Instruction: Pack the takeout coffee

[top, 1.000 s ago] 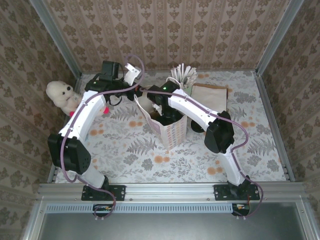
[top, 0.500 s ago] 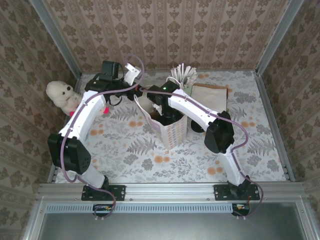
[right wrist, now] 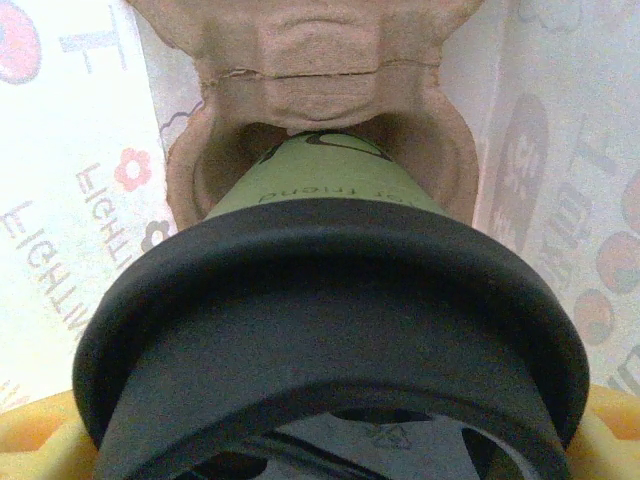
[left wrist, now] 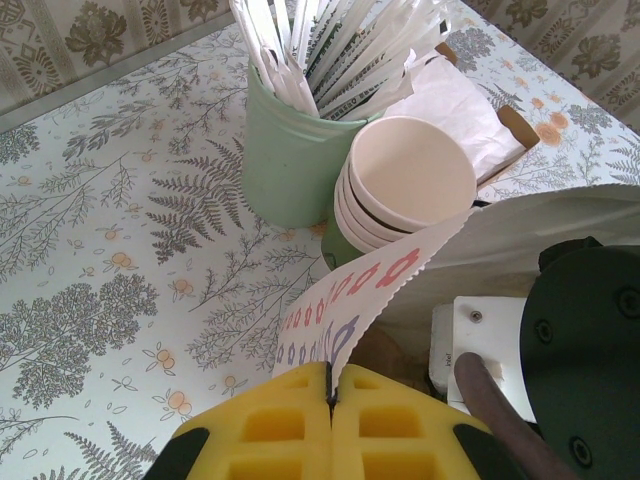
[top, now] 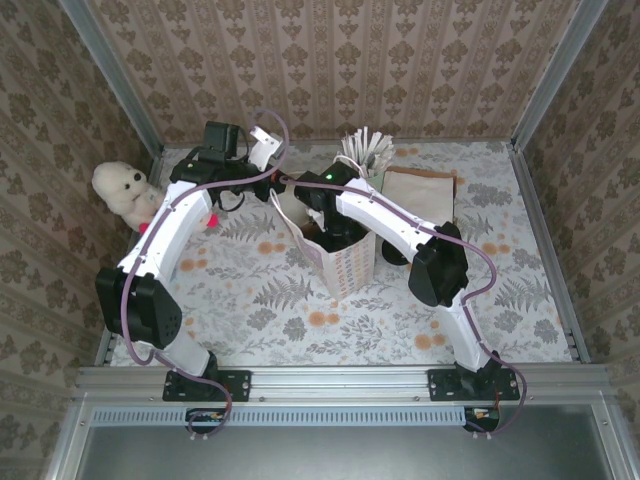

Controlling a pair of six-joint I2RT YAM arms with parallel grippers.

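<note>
The takeout coffee is inside the paper bag, near the middle of the table, toward its far edge. The right jaws grip its lid from both sides. Its long axis runs down from them into the well of the cardboard carrier. The left jaws, pressed together, pinch the bag's rim. Nothing visible differs from the earlier frames.

Soft, even light fills the overhead view, with faint shadows on the desk. The left wrist view is bright and sharp; the right is dimmer, its near lid blurred.
</note>
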